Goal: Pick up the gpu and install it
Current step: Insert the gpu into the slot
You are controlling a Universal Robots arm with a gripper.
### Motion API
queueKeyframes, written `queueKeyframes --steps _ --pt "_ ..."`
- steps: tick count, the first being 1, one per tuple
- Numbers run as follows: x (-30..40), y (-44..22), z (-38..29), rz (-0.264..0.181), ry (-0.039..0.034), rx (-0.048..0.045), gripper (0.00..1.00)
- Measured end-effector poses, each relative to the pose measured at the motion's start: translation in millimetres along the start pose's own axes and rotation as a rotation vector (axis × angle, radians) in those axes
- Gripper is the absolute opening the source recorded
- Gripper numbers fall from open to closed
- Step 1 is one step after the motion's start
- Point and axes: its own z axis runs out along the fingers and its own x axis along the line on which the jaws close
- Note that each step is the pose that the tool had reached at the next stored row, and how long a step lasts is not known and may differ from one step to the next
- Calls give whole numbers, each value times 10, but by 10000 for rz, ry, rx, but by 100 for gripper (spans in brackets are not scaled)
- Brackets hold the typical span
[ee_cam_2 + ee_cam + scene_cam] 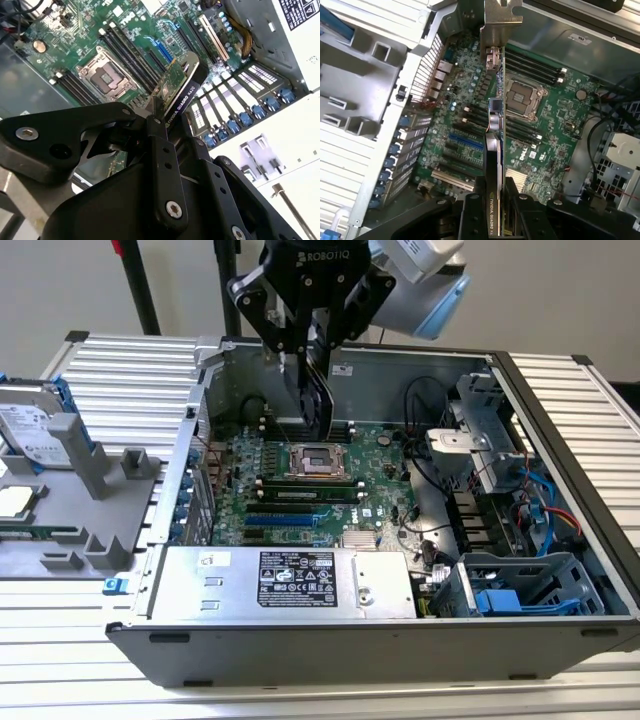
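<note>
My gripper [312, 362] hangs over the back half of the open computer case [560, 430], shut on the gpu [318, 400]. The card hangs on edge below the fingers, above the green motherboard [390, 455] and apart from it. In the second wrist view the gpu [181, 89] shows its black cover and green board edge, clamped at the gripper [159, 114]. In the first wrist view the gpu [494, 150] is seen edge-on, its silver bracket [502, 20] at the far end, held in the gripper [495, 212] over the expansion slots [465, 141].
A silver power supply [290, 580] fills the case's near side. Drive cages and cables [500, 470] stand at the exterior view's right. A grey fixture [95, 480] holding a hard drive [30, 430] sits at the exterior view's left. Rear slot covers [240, 117] line the case wall.
</note>
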Motion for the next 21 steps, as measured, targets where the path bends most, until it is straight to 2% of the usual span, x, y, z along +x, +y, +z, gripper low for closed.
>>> queueKeyframes --steps 21 --pt "0 0 0 -1548 37 -27 0"
